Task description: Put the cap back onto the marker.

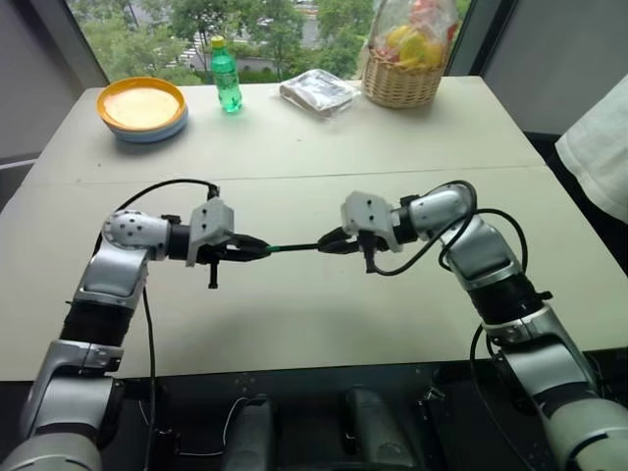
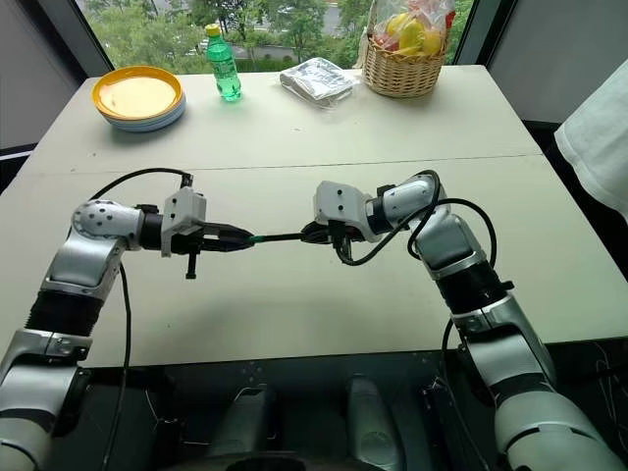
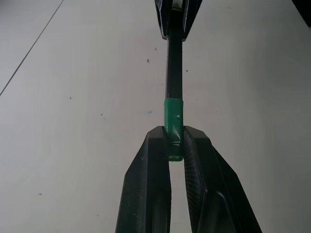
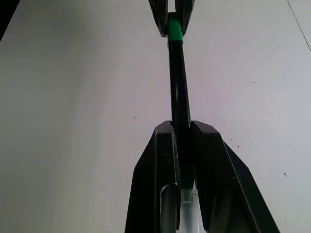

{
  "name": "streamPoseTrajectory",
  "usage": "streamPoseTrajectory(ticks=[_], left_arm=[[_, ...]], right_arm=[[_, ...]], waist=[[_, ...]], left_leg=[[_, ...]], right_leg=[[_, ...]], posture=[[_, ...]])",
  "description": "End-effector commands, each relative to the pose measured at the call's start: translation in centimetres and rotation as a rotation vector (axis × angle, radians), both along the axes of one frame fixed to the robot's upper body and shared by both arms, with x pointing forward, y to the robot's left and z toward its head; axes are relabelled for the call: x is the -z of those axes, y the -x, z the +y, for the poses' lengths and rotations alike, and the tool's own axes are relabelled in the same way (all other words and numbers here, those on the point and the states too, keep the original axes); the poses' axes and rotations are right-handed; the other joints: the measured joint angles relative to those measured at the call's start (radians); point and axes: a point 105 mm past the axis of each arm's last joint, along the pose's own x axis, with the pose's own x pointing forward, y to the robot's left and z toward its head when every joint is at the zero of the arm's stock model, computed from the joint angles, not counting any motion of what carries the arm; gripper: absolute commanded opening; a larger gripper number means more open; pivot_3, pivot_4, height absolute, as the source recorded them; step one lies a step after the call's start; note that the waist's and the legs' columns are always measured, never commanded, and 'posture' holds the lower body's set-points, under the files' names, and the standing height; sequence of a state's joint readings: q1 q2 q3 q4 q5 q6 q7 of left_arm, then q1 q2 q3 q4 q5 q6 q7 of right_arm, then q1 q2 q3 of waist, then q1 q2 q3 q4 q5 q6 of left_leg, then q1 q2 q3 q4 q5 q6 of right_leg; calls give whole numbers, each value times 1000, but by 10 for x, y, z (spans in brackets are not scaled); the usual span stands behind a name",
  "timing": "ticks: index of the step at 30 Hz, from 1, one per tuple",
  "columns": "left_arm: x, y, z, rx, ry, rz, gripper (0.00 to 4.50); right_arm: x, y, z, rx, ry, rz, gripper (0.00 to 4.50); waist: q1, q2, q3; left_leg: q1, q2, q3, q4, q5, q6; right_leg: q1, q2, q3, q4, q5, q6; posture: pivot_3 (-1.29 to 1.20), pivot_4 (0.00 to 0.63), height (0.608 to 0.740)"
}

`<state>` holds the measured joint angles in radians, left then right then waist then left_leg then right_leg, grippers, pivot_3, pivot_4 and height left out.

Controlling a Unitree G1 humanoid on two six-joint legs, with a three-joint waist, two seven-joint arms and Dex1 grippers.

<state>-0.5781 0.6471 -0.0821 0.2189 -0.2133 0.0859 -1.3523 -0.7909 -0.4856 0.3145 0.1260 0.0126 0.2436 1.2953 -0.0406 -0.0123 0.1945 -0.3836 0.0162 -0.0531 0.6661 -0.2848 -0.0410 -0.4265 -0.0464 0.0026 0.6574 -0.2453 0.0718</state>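
**Cap seated on the marker, held between both grippers**

Above the pale table [image 1: 294,137], the two arms face each other with the marker [image 1: 294,247] stretched level between them. The right gripper [image 4: 181,127] is clamped tight on the dark barrel. The left gripper [image 3: 175,141] has the green cap [image 3: 173,121] between its fingertips, the jaws nearly closed around it. The cap sits over the marker's end, touching the barrel. At the table's far edge stand a green bottle [image 1: 226,76], yellow plates [image 1: 141,106] and a basket [image 1: 402,83]

Silver arms, black cables, black-fingered grippers
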Motion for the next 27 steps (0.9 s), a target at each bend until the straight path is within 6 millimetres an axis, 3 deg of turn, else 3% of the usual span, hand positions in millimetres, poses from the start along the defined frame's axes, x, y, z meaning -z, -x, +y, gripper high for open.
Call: streamPoseTrajectory(ticks=[1, 6, 7, 12, 16, 19, 27], left_arm=[[-18, 3, -5, -16, 69, -49, 1747], [-14, 15, 10, -82, 72, -27, 4281], [-14, 18, 13, -98, 75, -30, 4403], [-14, 30, 28, -201, 101, -48, 4403], [-11, 33, 32, -278, 159, -28, 4403], [-11, 29, 30, -302, 192, -12, 4403], [-14, 13, 21, -276, 230, 11, 4403]], right_arm=[[-15, 3, 12, -103, -8, -67, 0], [-19, -18, -12, -19, 9, -65, 0], [-18, -22, -20, 3, 17, -61, 0], [-11, -39, -63, 161, 41, -28, 0], [-10, -50, -100, 370, 42, -44, 0], [-17, -61, -127, 629, -24, -80, 0], [-15, -37, -176, 1170, -233, 37, 0]], waist=[[-3, 0, 0], [-2, 0, 0], [-2, 0, 0], [4, 0, 0], [8, 0, 0], [13, 0, 0], [30, 0, 0]], left_leg=[[0, 0, 0, 0, 0, 0], [0, 0, 0, 0, 0, 0], [0, 0, 0, 0, 0, 0], [-1, 0, 0, 0, 0, 0], [-1, 0, 0, 0, 0, 0], [-1, 0, 0, 0, 0, 0], [-2, 0, 0, 0, 0, 0]], right_leg=[[0, 0, 0, 0, 0, 0], [0, 0, 0, 0, 0, 0], [0, 0, 0, 0, 0, 0], [0, -1, 0, -1, 0, 0], [0, -1, 0, -1, 0, 0], [0, -1, 0, -1, 0, 0], [-1, 0, 0, -1, 0, 0]], posture=[[0, 150, 740], [0, 150, 740], [0, 150, 740], [0, 150, 740], [0, 150, 740], [0, 150, 740], [0, 150, 740]])
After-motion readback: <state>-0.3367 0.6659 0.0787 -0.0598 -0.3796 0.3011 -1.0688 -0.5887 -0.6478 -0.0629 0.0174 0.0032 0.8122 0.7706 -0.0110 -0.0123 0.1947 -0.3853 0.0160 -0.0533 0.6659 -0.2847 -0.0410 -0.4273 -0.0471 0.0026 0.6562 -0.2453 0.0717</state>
